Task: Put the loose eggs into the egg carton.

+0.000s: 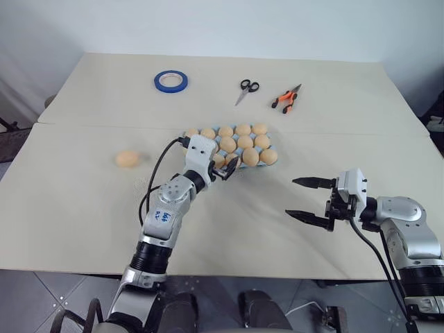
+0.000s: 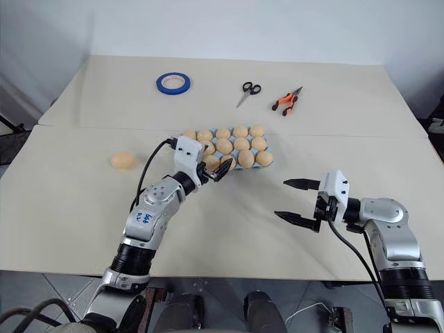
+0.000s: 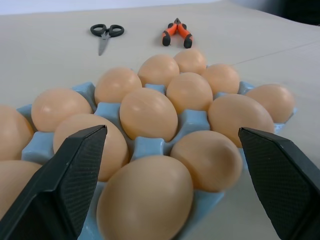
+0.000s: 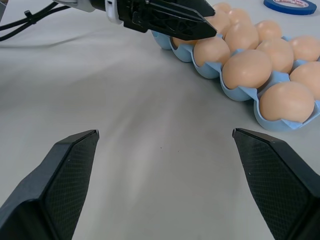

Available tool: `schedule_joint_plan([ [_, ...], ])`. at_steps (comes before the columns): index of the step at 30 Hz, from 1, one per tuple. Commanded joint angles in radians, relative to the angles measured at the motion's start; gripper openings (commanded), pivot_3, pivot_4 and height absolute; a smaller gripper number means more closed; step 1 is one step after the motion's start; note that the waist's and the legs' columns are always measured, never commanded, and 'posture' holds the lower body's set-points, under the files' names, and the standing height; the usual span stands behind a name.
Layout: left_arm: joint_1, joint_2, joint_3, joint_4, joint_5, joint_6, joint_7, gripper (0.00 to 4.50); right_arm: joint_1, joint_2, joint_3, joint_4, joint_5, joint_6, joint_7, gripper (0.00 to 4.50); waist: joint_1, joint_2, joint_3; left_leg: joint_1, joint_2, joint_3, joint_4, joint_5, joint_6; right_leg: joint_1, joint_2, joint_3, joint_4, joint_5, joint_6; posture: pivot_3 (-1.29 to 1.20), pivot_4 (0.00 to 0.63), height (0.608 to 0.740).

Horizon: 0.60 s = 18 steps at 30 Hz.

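Loose egg [image 1: 127, 159]: left of centre, alone on the table, long axis roughly across the frame; your left arm is nearer.
Left gripper [image 1: 228, 169]: centre, spread wide, empty, at the carton's near edge.
Egg carton [image 3: 194, 120]: centre, nearly every visible cup holding an egg.
Right gripper [image 1: 305, 198]: lower right, wide, empty.

Near-full blue egg carton [image 1: 271, 161]; loose egg [image 1: 127, 159] well apart
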Motion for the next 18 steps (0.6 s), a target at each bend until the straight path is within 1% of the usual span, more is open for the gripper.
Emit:
schedule_joint_plan([
  [1,0.029,-0.003,-0.002,-0.128,0.007,-0.012,0.014,4.48,-0.012,-0.005,-0.026,-0.02,0.013,-0.021,0.003,4.5,0.0,0.0,0.0,0.0,0.0,0.0,0.0,0.0,0.0,0.0,0.0,0.0,0.0,0.0,0.0,0.0,0.15,0.74],
  [4,0.11,0.006,0.035,-0.243,-0.026,-0.024,0.005,4.48,-0.021,-0.004,-0.023,-0.014,0.014,-0.021,0.008,4.5,-0.002,0.0,0.0,0.0,0.0,0.0,0.0,0.0,0.0,0.0,0.0,0.0,0.0,0.0,0.0,0.0,0.15,0.74],
  [6,0.189,0.016,0.084,-0.318,-0.054,-0.057,0.001,4.48,-0.029,-0.004,-0.023,-0.008,0.018,-0.02,0.015,4.5,-0.004,0.0,0.0,0.0,0.0,0.0,-0.001,0.0,0.0,0.0,0.0,0.001,0.0,0.0,0.0,0.0,0.15,0.74],
  [8,0.293,0.036,0.145,-0.395,-0.105,-0.044,-0.023,4.48,-0.039,-0.006,-0.022,0.003,0.019,-0.02,0.024,4.5,-0.006,0.0,0.0,0.0,0.001,0.0,-0.001,0.0,0.0,0.0,0.0,0.001,0.0,0.0,0.0,0.0,0.15,0.74],
  [10,0.408,0.069,0.193,-0.453,-0.144,-0.075,-0.069,4.48,-0.05,-0.008,-0.017,0.02,0.016,-0.022,0.037,4.5,-0.007,0.0,0.0,0.001,0.001,0.0,-0.002,0.0,0.0,0.0,0.0,0.001,0.0,0.0,0.0,0.0,0.15,0.74],
  [14,0.572,0.132,0.289,-0.491,-0.169,-0.173,-0.12,4.48,-0.079,-0.006,-0.006,0.053,0.01,-0.026,0.062,4.5,-0.003,0.0,0.0,0.001,0.001,0.0,-0.001,-0.001,0.002,0.001,0.0,0.001,-0.002,0.0,0.0,0.0,0.15,0.74],
  [18,0.674,0.146,0.426,-0.497,-0.237,-0.215,-0.125,4.48,-0.113,-0.006,0.008,0.094,0.001,-0.031,0.095,4.5,-0.003,0.0,0.0,0.001,0.0,-0.001,-0.001,-0.005,0.009,0.005,-0.001,-0.001,-0.006,0.002,0.0,0.0,0.15,0.74],
])
